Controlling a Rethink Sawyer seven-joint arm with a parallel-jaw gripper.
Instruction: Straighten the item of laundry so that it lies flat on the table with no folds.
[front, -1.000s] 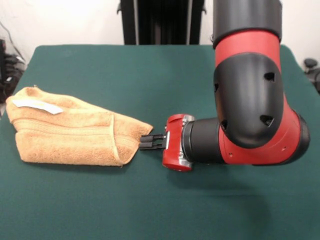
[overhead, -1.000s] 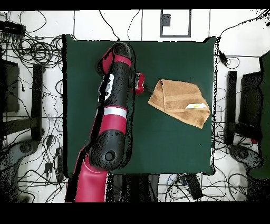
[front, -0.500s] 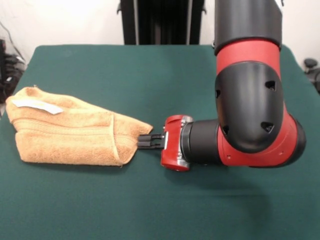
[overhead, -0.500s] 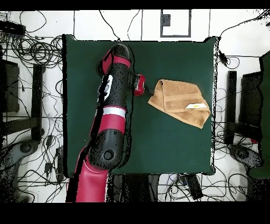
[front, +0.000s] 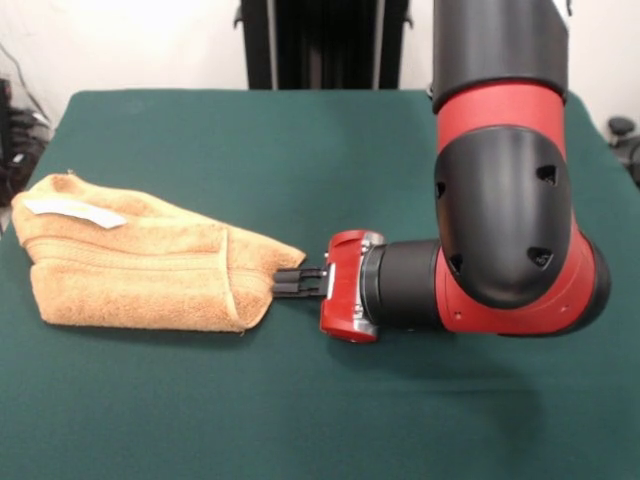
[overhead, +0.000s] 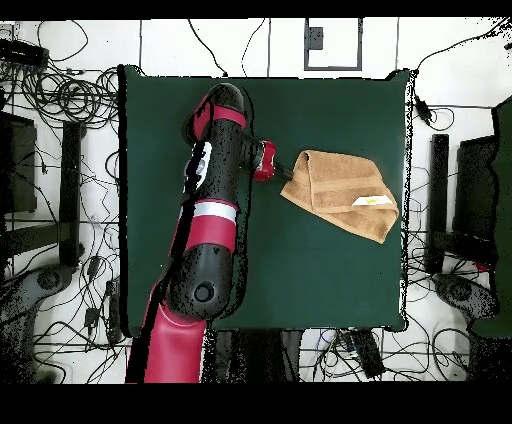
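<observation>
The towel (front: 140, 265) lies folded over on itself near one side edge of the table (front: 330, 150), its white tag (front: 75, 211) on top at the end away from the arm and a hem edge running across the folded end that points toward the middle of the table. That pointed corner is where the gripper (front: 284, 284) sits: the arm (front: 500, 210) reaches in low and level, its two dark fingers (front: 292, 290) side by side with only a thin gap, their tips touching or just under the corner of the cloth. Whether they actually pinch any fabric I cannot tell.

The step in hand looks like securing this corner. To do it well, the tips should take the top layer only, not the whole stack, and close firmly before any pull. The pull should then run low over the table, away from the tag, so the fold opens rather than the whole towel sliding.
</observation>
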